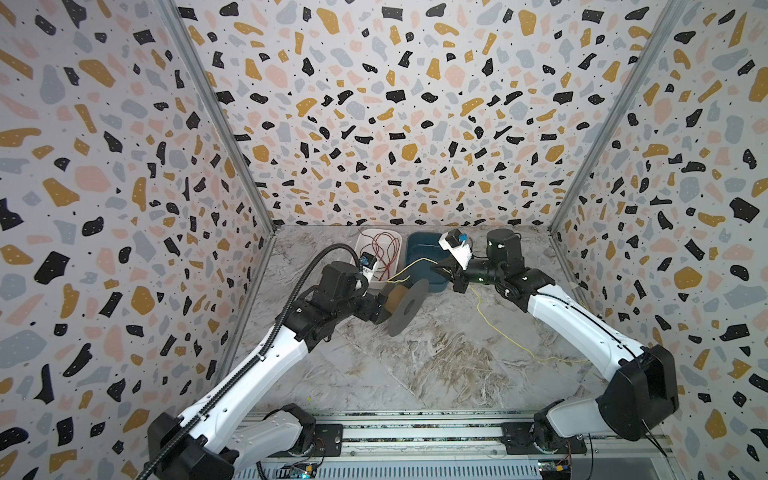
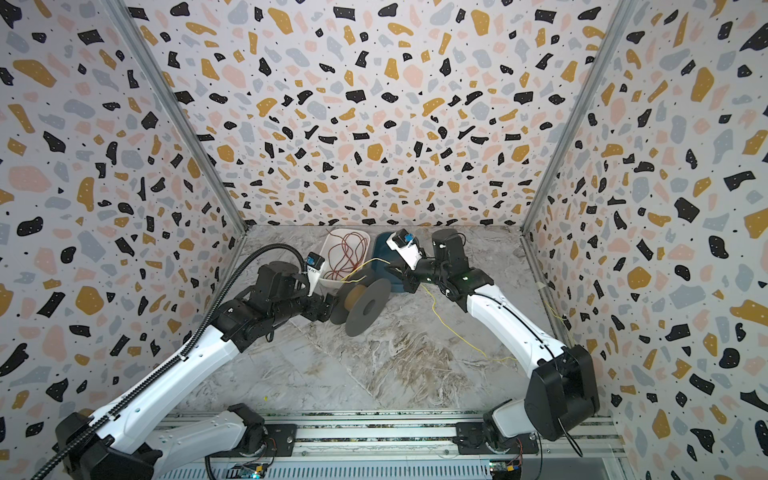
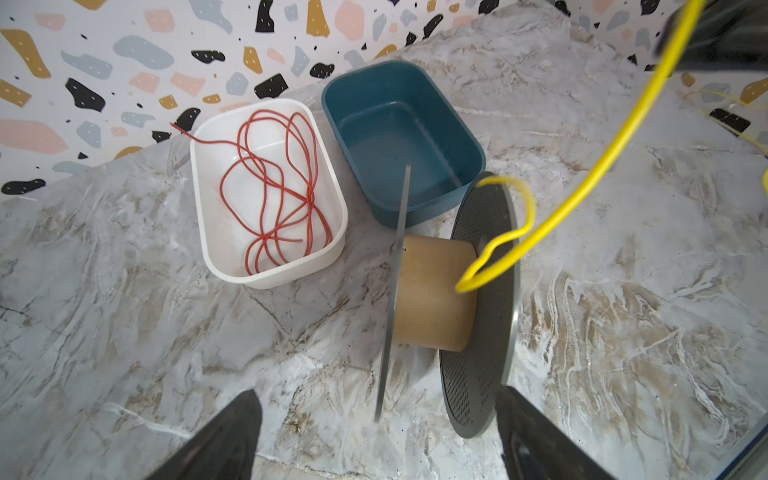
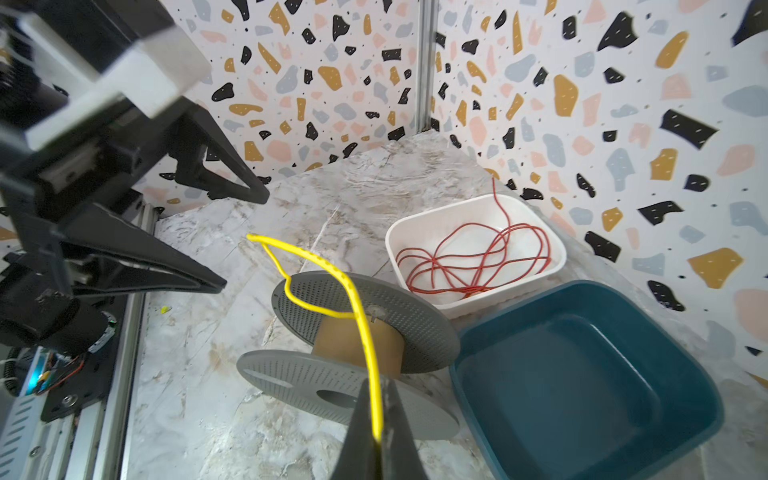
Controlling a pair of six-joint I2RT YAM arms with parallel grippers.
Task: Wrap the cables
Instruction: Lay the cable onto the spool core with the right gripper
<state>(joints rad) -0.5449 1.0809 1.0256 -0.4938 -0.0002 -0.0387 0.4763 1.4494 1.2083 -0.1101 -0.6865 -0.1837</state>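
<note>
Spool (image 1: 417,293) stands on edge at mid-frame in both top views, the yellow cable (image 3: 617,139) looping from its core to the right gripper (image 4: 377,395), clenched on it just right. Just left of the spool sits the left gripper (image 3: 376,392), jaws spread and released. Coiled in the white bin (image 3: 291,272), upper centre, lies the red cable (image 3: 309,199).

No text, label, brand, number or sign can be read in any view. The small circuit boards (image 1: 300,471) at the near edge may carry markings, but they are too small to make out.
</note>
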